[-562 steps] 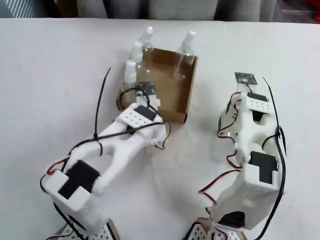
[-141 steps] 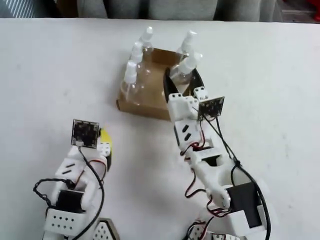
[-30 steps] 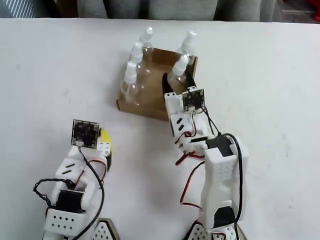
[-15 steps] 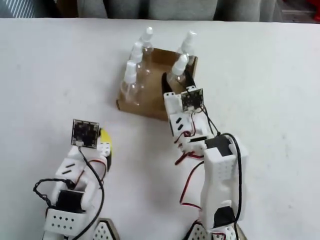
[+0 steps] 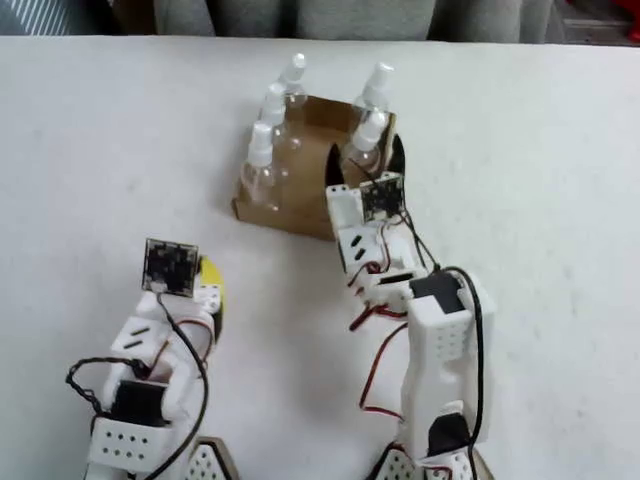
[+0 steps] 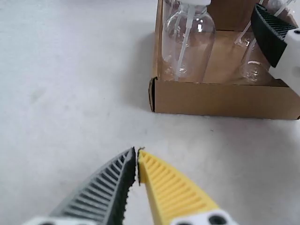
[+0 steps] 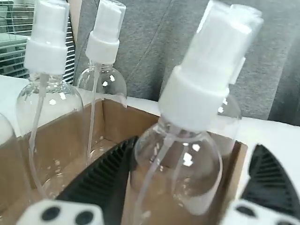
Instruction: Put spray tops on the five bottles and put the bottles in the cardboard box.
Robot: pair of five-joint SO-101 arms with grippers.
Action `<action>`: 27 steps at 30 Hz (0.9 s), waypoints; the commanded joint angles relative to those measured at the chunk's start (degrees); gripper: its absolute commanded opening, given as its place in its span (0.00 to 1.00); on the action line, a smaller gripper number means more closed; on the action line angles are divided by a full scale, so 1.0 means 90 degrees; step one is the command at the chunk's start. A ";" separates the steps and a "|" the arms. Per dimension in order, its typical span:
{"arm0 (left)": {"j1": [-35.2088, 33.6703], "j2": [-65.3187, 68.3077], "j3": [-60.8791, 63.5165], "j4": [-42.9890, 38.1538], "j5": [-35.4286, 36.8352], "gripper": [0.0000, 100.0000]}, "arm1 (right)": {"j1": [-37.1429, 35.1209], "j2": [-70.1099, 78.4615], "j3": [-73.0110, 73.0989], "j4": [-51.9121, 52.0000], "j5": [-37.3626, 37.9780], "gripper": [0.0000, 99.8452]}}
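Right gripper [image 5: 366, 162]: released, jaws spread either side of spray bottle [image 5: 362, 143] standing in cardboard box [image 5: 285, 218], at its right edge. Four more capped bottles [image 5: 262, 160] upright in same box. Left gripper [image 6: 137, 157]: clenched on nothing, tips touching, near table [image 5: 100, 150] front edge, left side, well apart from box.

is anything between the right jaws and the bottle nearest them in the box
Nothing visible does. The right gripper has its jaws open on either side of that bottle, which already stands inside the cardboard box.
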 commanded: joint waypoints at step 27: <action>-0.0044 -0.0034 -0.0020 -0.0029 -0.0059 0.02 | -0.0112 -0.1402 0.0625 0.0171 -0.0567 0.37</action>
